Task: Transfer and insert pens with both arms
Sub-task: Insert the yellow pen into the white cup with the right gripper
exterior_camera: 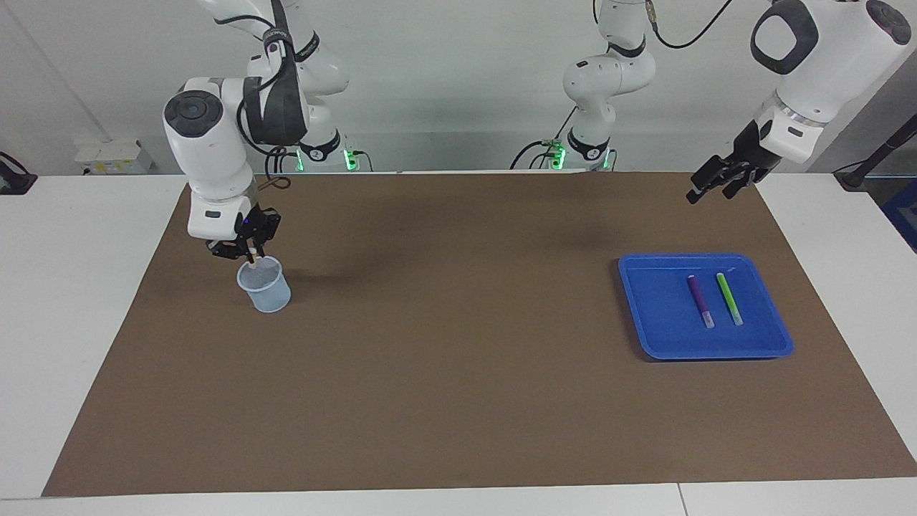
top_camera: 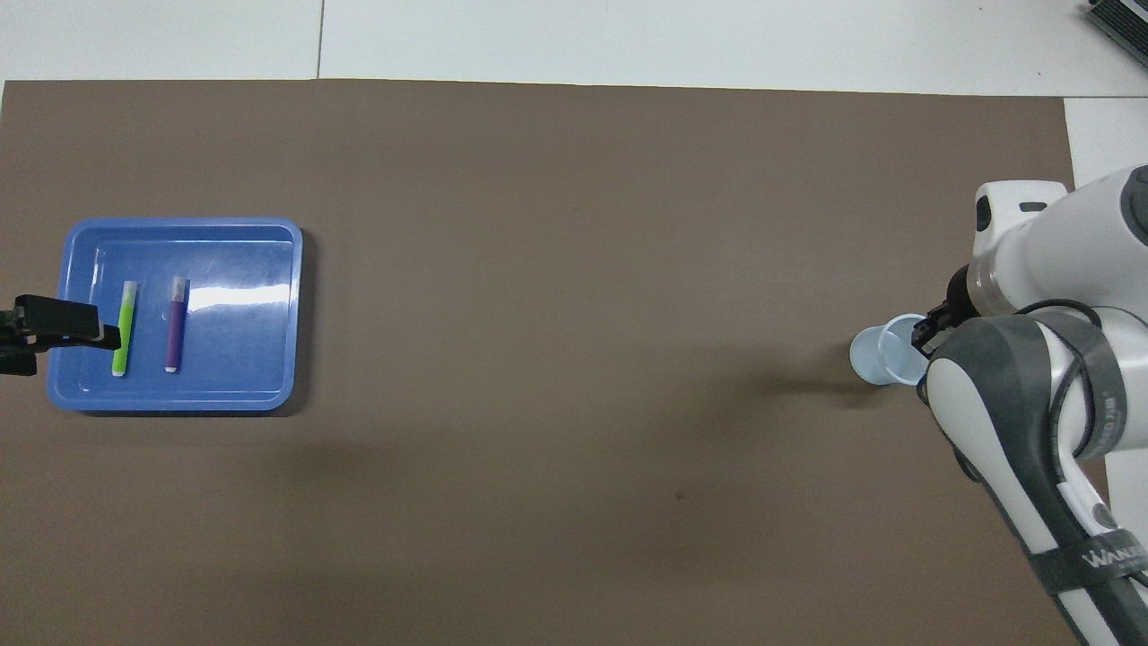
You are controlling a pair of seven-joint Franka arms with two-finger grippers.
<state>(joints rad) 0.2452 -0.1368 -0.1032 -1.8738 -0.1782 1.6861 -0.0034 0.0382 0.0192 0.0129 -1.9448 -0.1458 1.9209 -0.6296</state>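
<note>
The right gripper (exterior_camera: 247,252) hangs just above the rim of the pale translucent cup (exterior_camera: 265,285) at the right arm's end of the brown mat (exterior_camera: 458,401), its fingers clenched on the yellow pen (exterior_camera: 252,258), of which only a short pale stub shows below the fingertips, pointing down toward the cup's mouth. From the overhead view most of the cup (top_camera: 883,355) is in plain sight, but I would trust the facing view for height: the pen tip looks to be at the rim or just inside it, and I cannot tell which. To do this step well, I reckon the arm should first bring the pen squarely over the middle of the opening, since it seems to sit toward the edge of the cup nearer the robots, then lower it until a good part of the barrel is inside before letting go (a light cup like that would probably tip if the pen caught its rim or dropped in at a slant). Keeping the pen close to upright and opening the fingers gently should let it settle against the wall without a bounce. The other two pens lie side by side, not touching, in the blue tray (exterior_camera: 645,337) toward the left arm's end: the purple pen (exterior_camera: 701,301) and the green pen (exterior_camera: 729,298). The left gripper (exterior_camera: 716,185) waits raised over the mat's edge near the tray, jaws spread wide and holding nothing.
</note>
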